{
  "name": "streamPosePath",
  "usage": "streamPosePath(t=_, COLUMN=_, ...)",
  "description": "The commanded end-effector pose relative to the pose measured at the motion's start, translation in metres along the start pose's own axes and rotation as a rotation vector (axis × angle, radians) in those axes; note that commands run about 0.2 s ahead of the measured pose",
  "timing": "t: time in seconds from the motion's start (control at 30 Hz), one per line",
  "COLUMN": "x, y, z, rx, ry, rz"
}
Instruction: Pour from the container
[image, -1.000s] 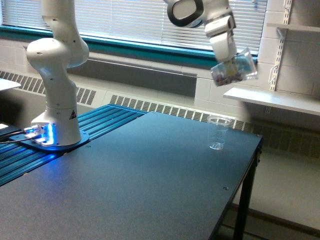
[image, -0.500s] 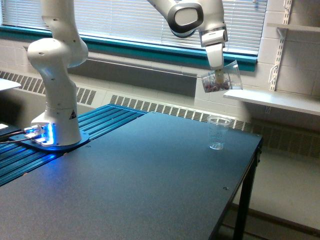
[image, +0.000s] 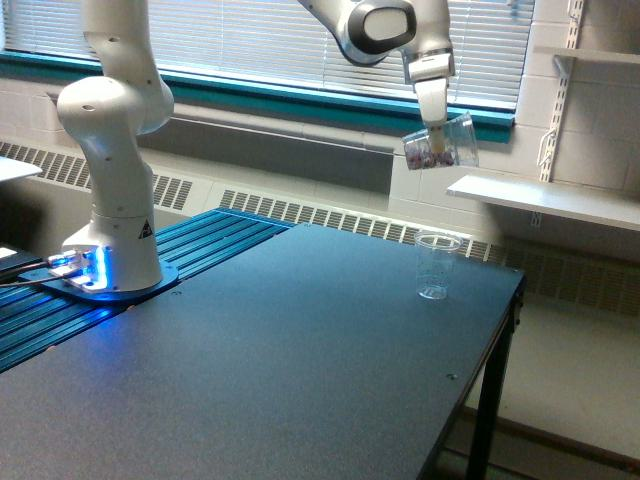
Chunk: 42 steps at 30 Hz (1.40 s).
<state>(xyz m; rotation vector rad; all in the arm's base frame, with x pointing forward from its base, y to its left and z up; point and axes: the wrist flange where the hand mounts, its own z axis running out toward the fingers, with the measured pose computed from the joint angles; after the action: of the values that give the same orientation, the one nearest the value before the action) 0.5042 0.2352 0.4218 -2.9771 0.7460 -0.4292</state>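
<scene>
Since half a second ago the container has risen a little and tipped further onto its side, and the wrist above it has shifted slightly toward the exterior view's right. A second ago it hung farther to that right, near the wall shelf.

Now the wide clear plastic cup hangs in the air, high above the table and above the smaller tapered clear cup. It lies close to horizontal, its wider end toward the exterior view's right and its narrower end toward the left. Small dark and reddish bits sit inside it, gathered at the left end. What they are is too small to tell.

The gripper points nearly level from the white wrist and is clenched on the container, gripping it from the side near the left end. The fingers themselves are hard to make out against the clear plastic.

The smaller cup stands upright on the dark tabletop near its far edge, well apart from the container and almost directly beneath it. It looks see-through, and whether anything is inside cannot be told.

The white arm base stands on a blue ribbed plate at the exterior view's left, with a blue light glowing at its foot. Window blinds run behind the scene.
</scene>
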Motion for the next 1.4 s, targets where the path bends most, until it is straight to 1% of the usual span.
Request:
streamPosePath(t=0.03, x=-0.021, y=-0.022, z=0.006, rx=-0.013, ry=-0.049, rz=0.074)
streamPosePath(t=0.23, x=-0.028, y=-0.026, z=0.015, rx=-0.031, ry=-0.064, rz=0.111)
streamPosePath(t=0.43, x=-0.034, y=-0.022, z=0.025, rx=-0.043, ry=-0.065, rz=0.147)
streamPosePath(t=0.63, x=-0.047, y=-0.011, z=0.044, rx=-0.081, ry=-0.065, rz=0.165)
streamPosePath(t=0.77, x=-0.056, y=-0.006, z=0.058, rx=-0.106, ry=-0.075, rz=0.181)
streamPosePath(t=0.9, x=-0.064, y=-0.005, z=0.069, rx=-0.124, ry=-0.083, rz=0.195)
streamPosePath(t=1.07, x=-0.075, y=-0.009, z=0.079, rx=-0.144, ry=-0.079, rz=0.192)
streamPosePath(t=1.3, x=-0.089, y=-0.019, z=0.091, rx=-0.171, ry=-0.095, rz=0.213)
streamPosePath(t=1.4, x=-0.095, y=-0.025, z=0.094, rx=-0.169, ry=-0.104, rz=0.23)
